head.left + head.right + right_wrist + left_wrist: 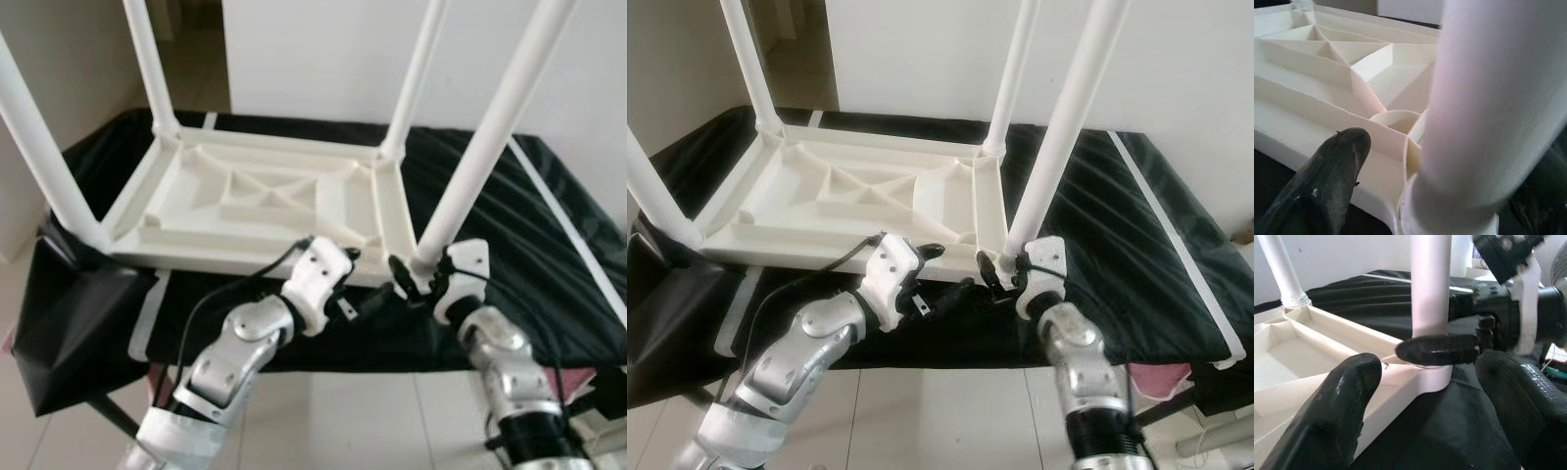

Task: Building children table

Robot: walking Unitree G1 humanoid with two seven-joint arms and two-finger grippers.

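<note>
Where black cloth (549, 225) covers surface (white wall (323, 59) behind), upturned table (255, 201) rests.

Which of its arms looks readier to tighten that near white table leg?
The right. Its right gripper already straddles the base of the white plastic leg at the upturned white tabletop's corner; the left gripper hangs open just beside it.

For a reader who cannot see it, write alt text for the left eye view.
A white plastic children's table lies upside down on a black cloth-covered surface, its four legs pointing up. The right gripper straddles the base of the near right leg, while the left gripper reaches toward the same corner from the left, its fingers apart.
</note>
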